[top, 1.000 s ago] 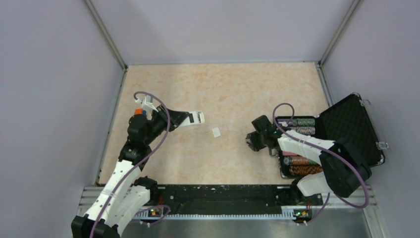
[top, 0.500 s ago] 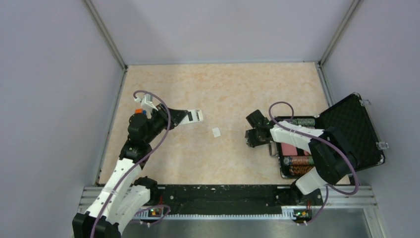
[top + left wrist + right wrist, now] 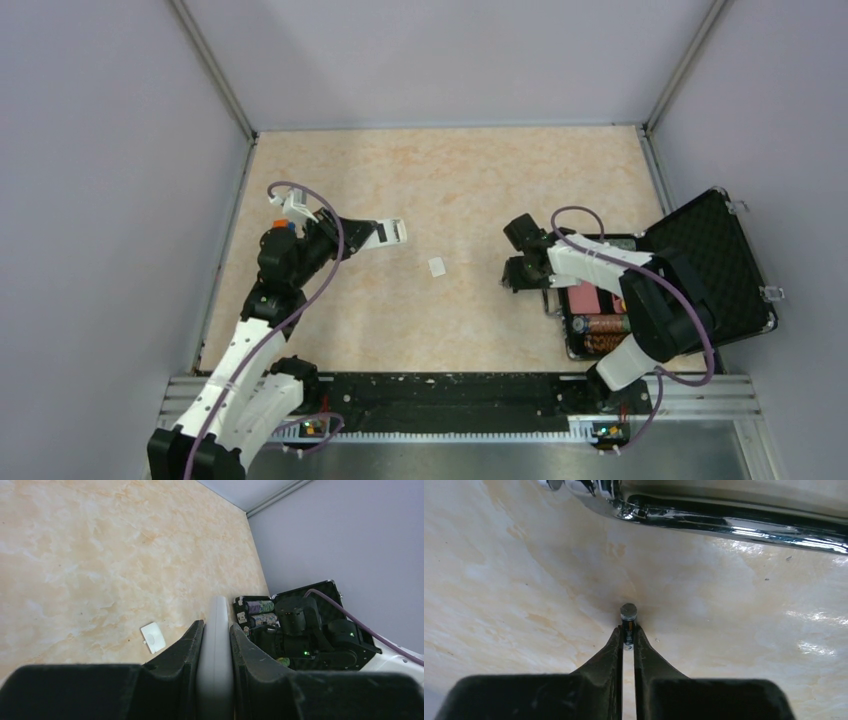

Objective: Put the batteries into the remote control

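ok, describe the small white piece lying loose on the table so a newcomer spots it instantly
Find the open black case on the right, then look left past the right hand. On bare tabletop between the two hands lies a small flat white square. Unlike the longer white remote control gripped in the left hand, it lies loose, touching nothing.

Nothing legible anywhere; the remote control [image 3: 391, 233] and the open case [image 3: 716, 262] show no readable marks.
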Robot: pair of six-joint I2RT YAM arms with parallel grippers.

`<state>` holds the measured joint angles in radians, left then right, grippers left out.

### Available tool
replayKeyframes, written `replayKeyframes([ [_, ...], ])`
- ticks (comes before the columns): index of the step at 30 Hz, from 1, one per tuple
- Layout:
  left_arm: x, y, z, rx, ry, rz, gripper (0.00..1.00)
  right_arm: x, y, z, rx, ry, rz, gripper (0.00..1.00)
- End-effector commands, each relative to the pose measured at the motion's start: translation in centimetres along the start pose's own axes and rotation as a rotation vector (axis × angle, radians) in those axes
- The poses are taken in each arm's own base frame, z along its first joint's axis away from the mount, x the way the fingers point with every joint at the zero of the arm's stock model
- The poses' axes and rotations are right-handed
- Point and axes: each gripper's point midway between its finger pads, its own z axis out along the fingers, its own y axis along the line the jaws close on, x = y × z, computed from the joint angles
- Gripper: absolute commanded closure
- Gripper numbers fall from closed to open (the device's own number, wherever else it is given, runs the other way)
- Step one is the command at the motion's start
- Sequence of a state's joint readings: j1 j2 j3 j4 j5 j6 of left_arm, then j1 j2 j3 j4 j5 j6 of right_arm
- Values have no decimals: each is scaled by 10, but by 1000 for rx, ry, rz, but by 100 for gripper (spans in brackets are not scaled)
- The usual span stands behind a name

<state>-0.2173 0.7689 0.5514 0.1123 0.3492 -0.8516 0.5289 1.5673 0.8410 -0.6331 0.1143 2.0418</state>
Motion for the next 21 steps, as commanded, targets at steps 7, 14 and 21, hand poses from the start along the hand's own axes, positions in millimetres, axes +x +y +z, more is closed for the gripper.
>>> replayKeyframes([
  [7,-11,-19,0,75,-22,42,100,8,29,-19,-78,-16,-330,100],
  [14,20,-35,-6,187,161,15,100,48,55,-75,-437,159,-938,100],
  [21,52,-63,-19,358,448,-82,100,102,35,-179,-867,494,-1325,100],
])
